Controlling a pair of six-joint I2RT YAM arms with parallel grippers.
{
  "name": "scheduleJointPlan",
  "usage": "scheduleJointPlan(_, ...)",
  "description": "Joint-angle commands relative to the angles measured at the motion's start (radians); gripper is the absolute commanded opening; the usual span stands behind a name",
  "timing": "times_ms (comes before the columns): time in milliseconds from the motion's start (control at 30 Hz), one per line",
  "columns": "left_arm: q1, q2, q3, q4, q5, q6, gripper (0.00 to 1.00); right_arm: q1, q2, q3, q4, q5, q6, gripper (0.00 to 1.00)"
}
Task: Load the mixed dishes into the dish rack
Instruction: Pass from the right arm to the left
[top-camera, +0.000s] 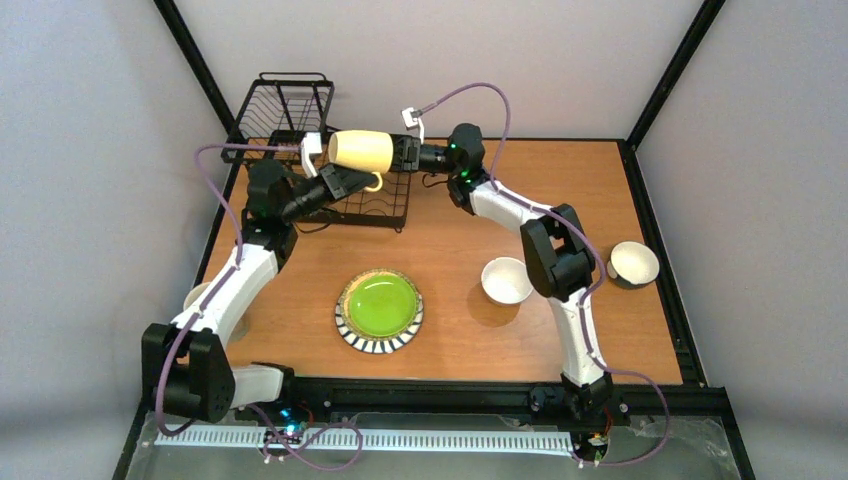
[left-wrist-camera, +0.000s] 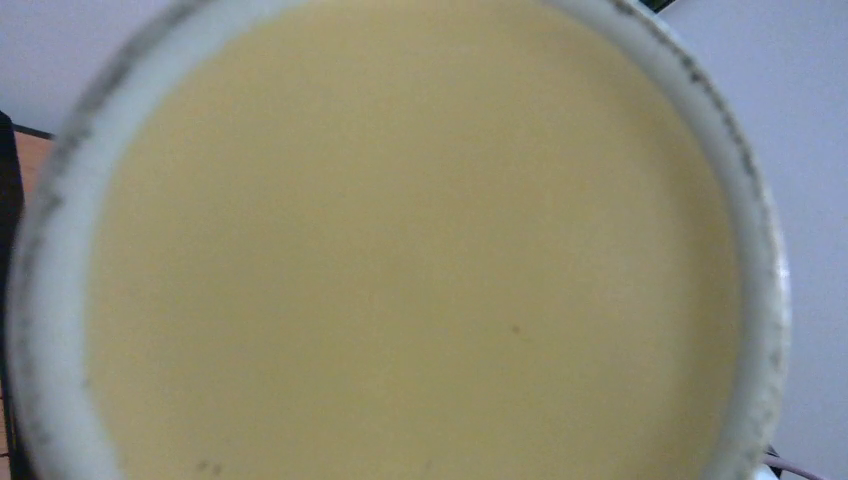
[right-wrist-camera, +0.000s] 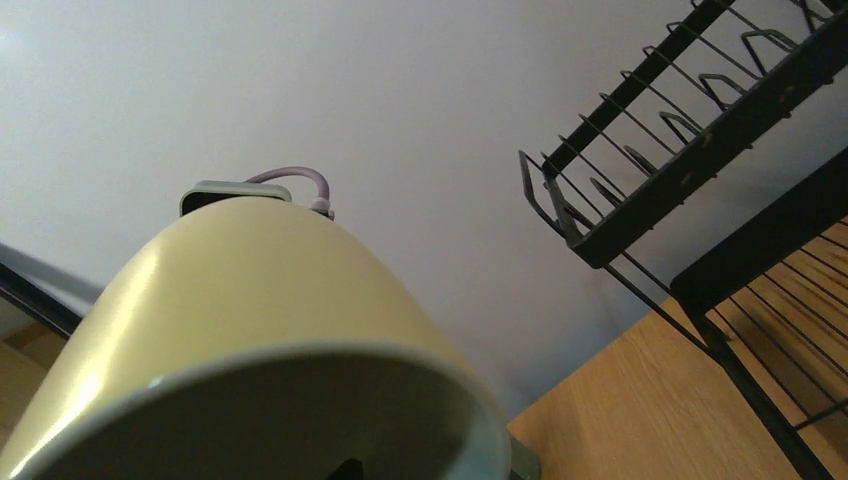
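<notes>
Cream mug (top-camera: 360, 150) hangs sideways over the rack (top-camera: 285, 105), left gripper (top-camera: 350, 182) clamped at its handle. Right gripper (top-camera: 408, 150) meets its mouth, jaws hidden. Plate (top-camera: 378, 308) lies nearer.

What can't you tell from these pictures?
Left wrist view: the mug fills the frame, blurred; almost nothing else shows.
Right wrist view: the mug blocks the right gripper.
Top view: the mug covers the tips of the left gripper; which one holds it is unclear.
Top view: the left arm hides most of a pale dish.
</notes>
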Motion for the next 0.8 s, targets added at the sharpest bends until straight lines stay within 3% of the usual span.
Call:
scheduleJointPlan(0, 0.002, -0.070, 0.085, 0.256, -0.111, 0.085, 0.00, 0.008, -0.011, -0.086, -0.051, -0.144, -0.036, 0.69)
scheduleJointPlan(433, 0.002, -0.028, 0.114, 0.201, -0.155, 0.110, 0.00, -0.054, -0.110, -0.233, -0.012, -0.143, -0.051, 0.69)
scheduleJointPlan(767, 0.002, 0.019, 0.222, -0.021, -0.208, 0.247, 0.00, -0.101, -0.190, -0.304, -0.108, -0.082, -0.128, 0.68)
